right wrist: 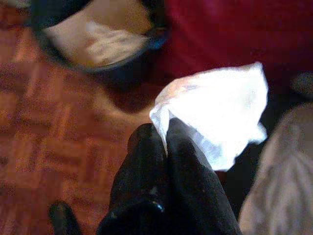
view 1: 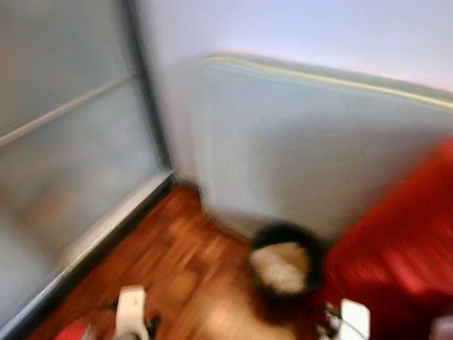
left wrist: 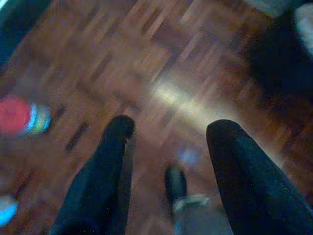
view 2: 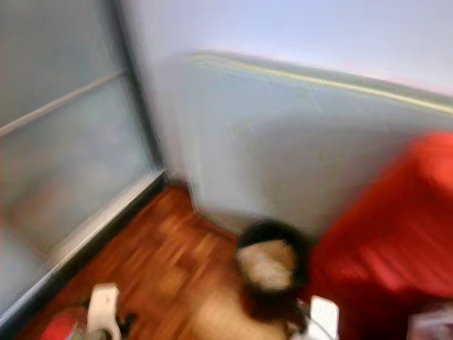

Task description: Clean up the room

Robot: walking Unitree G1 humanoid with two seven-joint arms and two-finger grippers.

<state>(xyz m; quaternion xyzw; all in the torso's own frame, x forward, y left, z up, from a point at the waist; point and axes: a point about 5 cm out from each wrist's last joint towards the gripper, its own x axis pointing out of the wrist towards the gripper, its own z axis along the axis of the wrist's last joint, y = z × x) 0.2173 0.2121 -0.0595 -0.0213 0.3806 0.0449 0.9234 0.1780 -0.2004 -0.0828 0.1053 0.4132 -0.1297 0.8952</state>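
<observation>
My right gripper is shut on a crumpled white piece of paper or plastic, held above the parquet beside a red cover. A black bin with pale rubbish inside stands on the floor against the leaning mattress; in the right wrist view the bin lies just beyond the held white piece. My left gripper is open over bare parquet with nothing between its fingers. A round red object with coloured bands lies on the floor off to one side of it. Everything is blurred.
A pale mattress leans against the wall ahead. Frosted sliding doors with a dark frame run along the left. Red bedding or a red seat crowds the right. Open parquet floor lies between the doors and the bin.
</observation>
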